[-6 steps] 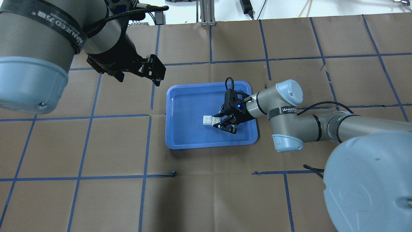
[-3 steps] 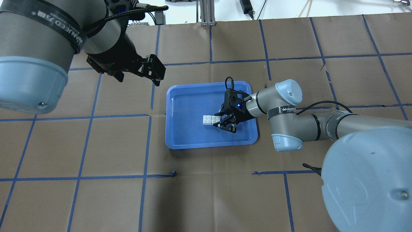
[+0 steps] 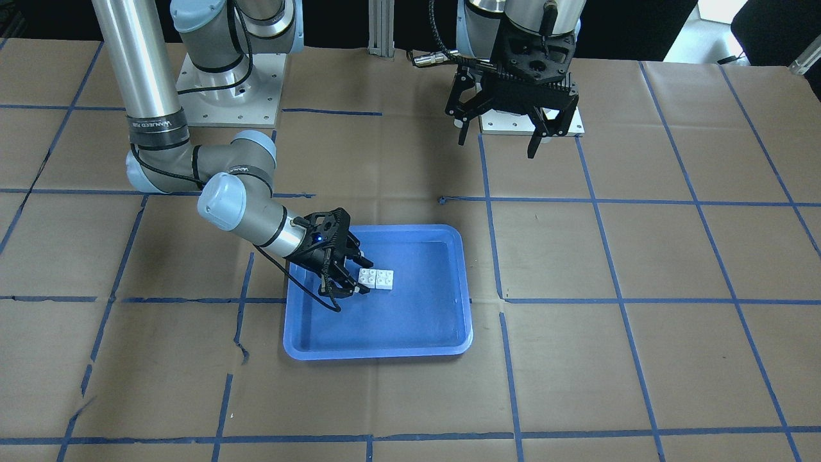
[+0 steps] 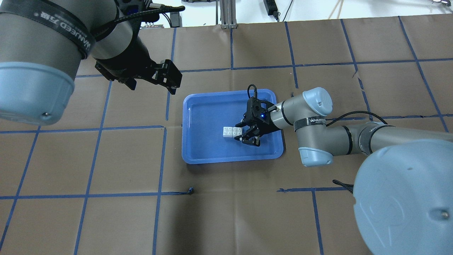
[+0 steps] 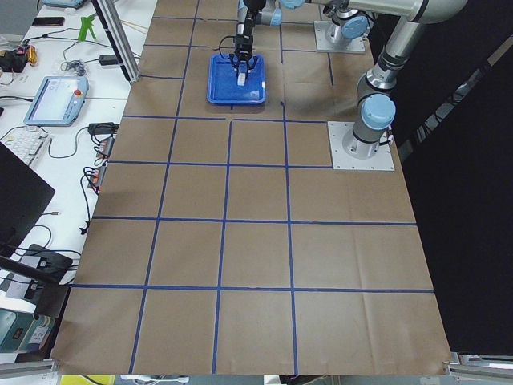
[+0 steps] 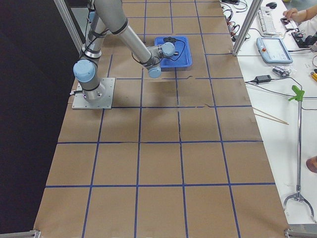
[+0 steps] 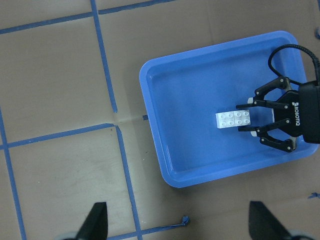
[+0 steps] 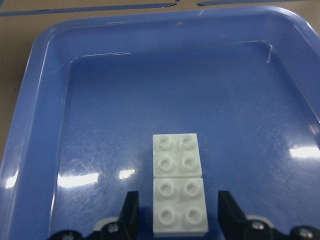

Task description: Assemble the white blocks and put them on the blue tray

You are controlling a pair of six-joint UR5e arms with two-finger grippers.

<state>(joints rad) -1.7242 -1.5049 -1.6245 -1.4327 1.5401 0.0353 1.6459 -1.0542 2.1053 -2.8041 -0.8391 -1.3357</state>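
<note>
Two white blocks [image 4: 232,131] lie joined side by side on the floor of the blue tray [image 4: 212,109]. They also show in the front view [image 3: 376,279], the left wrist view [image 7: 233,119] and the right wrist view [image 8: 179,182]. My right gripper [image 4: 242,134] is open low in the tray. Its fingers [image 8: 131,212] stand on either side of the nearer block with a small gap on each side. My left gripper [image 4: 170,78] is open and empty, high above the table beyond the tray's far left corner.
The tray [image 3: 417,321] sits mid-table on brown paper with a blue tape grid. My right forearm [image 4: 318,120] reaches over the tray's right rim. The arm bases [image 3: 224,83] stand at the robot's side of the table.
The right arm's near part has shifted slightly. The right gripper, the blocks and the left gripper stay almost where they were.
</note>
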